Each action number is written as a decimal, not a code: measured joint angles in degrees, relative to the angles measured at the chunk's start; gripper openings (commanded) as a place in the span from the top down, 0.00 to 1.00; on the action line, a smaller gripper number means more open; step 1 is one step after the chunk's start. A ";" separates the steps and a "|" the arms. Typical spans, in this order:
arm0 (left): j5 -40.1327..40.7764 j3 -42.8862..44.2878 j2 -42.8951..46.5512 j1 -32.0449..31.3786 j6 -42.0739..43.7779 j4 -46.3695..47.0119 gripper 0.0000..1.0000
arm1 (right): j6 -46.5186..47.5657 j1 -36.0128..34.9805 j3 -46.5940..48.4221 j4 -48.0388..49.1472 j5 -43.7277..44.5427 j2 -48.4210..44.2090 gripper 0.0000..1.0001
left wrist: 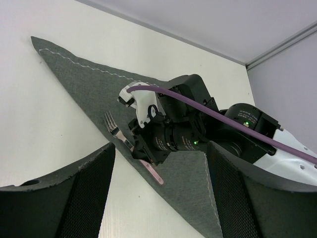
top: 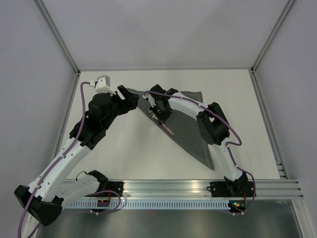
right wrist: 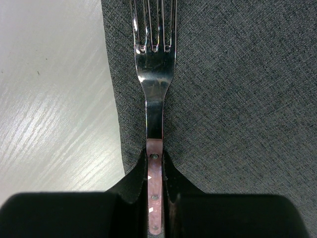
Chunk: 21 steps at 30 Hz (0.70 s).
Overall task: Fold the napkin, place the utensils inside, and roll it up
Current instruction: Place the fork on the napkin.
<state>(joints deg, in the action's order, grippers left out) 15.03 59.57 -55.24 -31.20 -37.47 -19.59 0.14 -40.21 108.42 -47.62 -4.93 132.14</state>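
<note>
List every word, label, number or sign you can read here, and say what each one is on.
None: no view shows any readable text.
The fork, the napkin and the table carry no legible words, numbers or labels.

Grey napkin on white table

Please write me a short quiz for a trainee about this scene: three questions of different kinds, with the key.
1. True or false: the napkin is folded into a triangle.
2. The left gripper is: A) open, B) shut.
3. Fill in: the right gripper holds the fork by its pink ____.
Key: 1 true; 2 A; 3 handle.
</note>
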 measured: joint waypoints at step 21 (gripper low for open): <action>-0.09 -0.92 -0.24 0.17 0.00 0.42 0.18 | 1.14 0.09 -0.42 -0.59 -0.81 -0.31 0.68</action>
<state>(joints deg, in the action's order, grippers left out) 14.94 58.65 -55.48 -31.03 -37.47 -19.18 1.28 -40.12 108.01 -48.21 -5.74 131.83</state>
